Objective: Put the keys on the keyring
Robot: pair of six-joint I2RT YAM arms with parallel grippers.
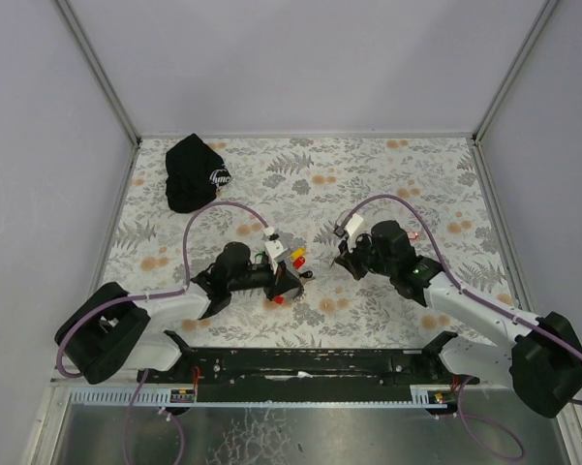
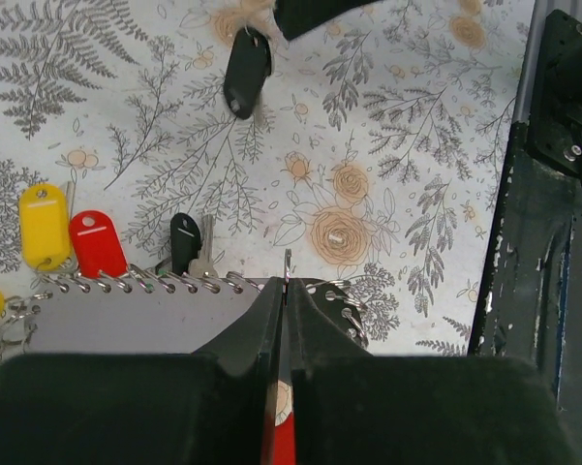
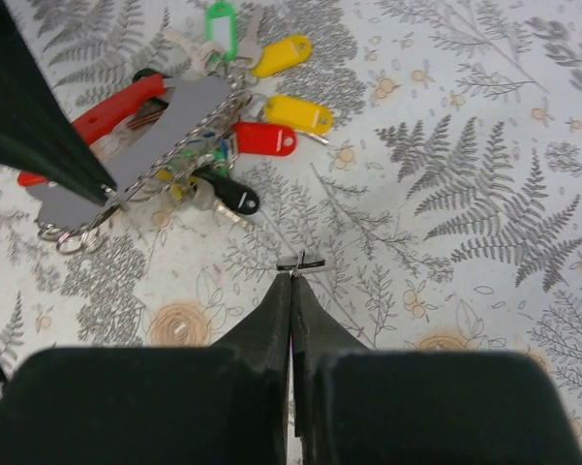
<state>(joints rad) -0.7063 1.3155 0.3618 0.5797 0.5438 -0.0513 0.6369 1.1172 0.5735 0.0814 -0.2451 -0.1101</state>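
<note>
Keyring [image 3: 145, 145] sits near table centre, pinched by L gripper [image 2: 285, 283]: jaws clamped tight on its end, red plastic showing btwn the fingers. It's a flat grey oblong bar w/ a long red rounded piece behind it and a row of small wire rings along one edge, like spiral binding.

Keys [image 3: 264, 139] bunch at that ringed edge and fan out over the cloth: glossy oblong plastic tags w/ small metal blades. Count in R wrist view: 1 green, 2 yellow, 1 red, 1 black. Bits of blue under the bar, can't count those.

One more black-tagged key [image 2: 247, 73] hangs from R gripper [image 3: 292, 276], jaws squeezed together on its top end, a little apart from the bunch. Can't tell if the tag touches the cloth.

Tablecloth [image 1: 387, 310] is matte, printed w/ grey ferns and orange flowers.

Black cap [image 1: 196, 172], soft fabric w/ white logo, 1 only, lies at far left, well apart from everything else.
</note>
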